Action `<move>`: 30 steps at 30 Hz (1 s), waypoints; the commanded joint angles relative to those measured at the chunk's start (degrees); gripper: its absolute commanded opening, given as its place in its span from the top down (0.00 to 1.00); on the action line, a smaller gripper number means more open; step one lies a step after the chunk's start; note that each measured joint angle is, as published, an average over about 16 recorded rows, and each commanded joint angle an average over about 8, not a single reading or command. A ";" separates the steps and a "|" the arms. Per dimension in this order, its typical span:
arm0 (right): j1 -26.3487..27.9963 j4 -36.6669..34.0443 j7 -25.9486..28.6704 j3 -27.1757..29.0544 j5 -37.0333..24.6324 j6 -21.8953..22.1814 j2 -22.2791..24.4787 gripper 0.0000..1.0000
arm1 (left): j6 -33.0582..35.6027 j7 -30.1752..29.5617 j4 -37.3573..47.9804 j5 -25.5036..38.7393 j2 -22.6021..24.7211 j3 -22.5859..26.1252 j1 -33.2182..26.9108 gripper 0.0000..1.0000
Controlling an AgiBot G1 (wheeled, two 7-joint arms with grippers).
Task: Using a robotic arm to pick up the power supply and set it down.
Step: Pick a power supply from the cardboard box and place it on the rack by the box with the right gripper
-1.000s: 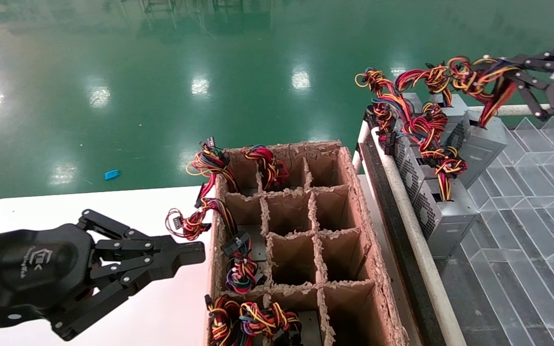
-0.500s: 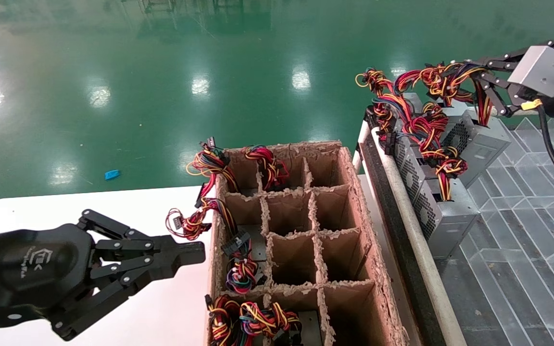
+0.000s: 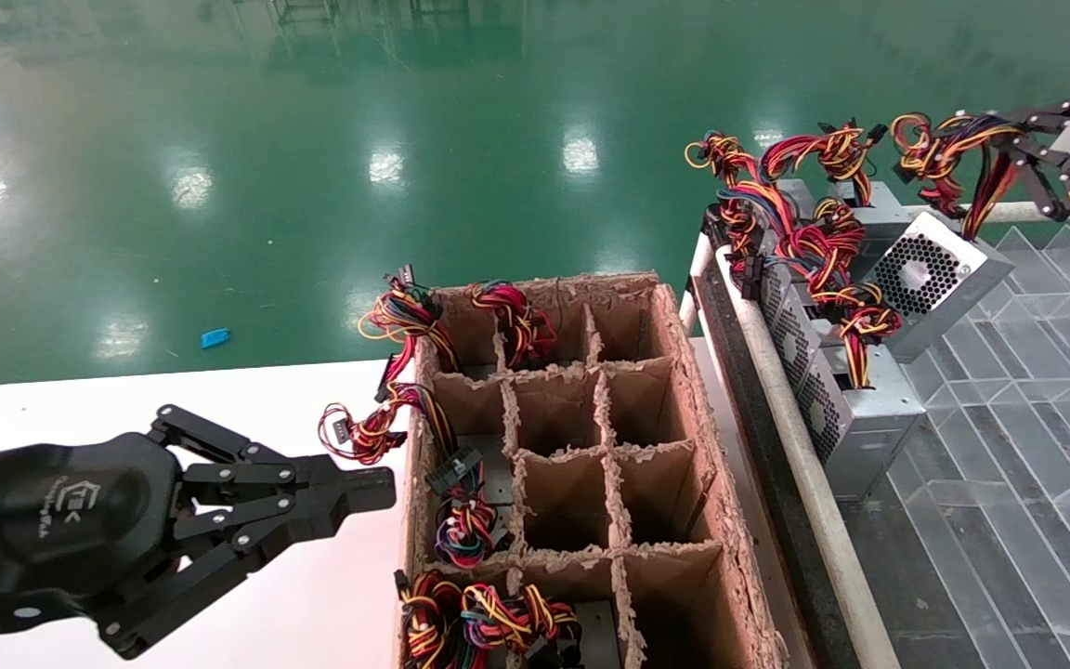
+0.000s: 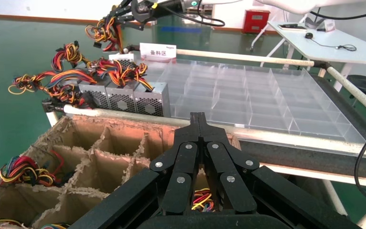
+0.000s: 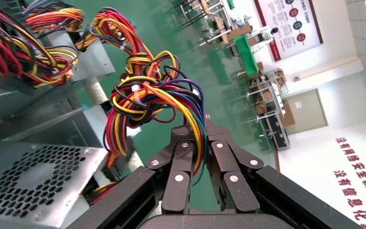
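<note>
Right gripper sits high at the far right, above the clear divided tray, fingers pinched closed on the wire bundle of the power supply. It grips only the wires, not the case. The unit hangs from that bundle, tilted, honeycomb fan grille facing the head camera. Its lower edge is against the row of other power supplies lined up along the tray's near rail; cannot tell whether it rests on them. Left gripper is parked over the white table, fingers together, nothing in them, tips just beside the cardboard divider box. Several box cells hold wire bundles.
</note>
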 commanded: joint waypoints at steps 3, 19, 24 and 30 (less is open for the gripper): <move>1.24 -2.54 -2.33 0.27 0.27 -0.12 -0.18 1.00 | 0.00 0.00 0.00 0.00 0.00 0.00 0.00 1.00; 1.89 -6.61 -8.46 1.72 2.34 -1.38 -0.23 1.00 | 0.00 0.00 0.00 0.00 0.00 0.00 0.00 1.00; 1.44 -7.62 -9.37 2.03 2.98 -1.70 -1.17 1.00 | 0.00 0.00 0.00 0.00 0.00 0.00 0.00 1.00; 1.15 -8.60 -10.78 2.45 3.86 -2.29 -2.81 1.00 | 0.00 0.00 0.00 0.00 0.00 0.00 0.00 1.00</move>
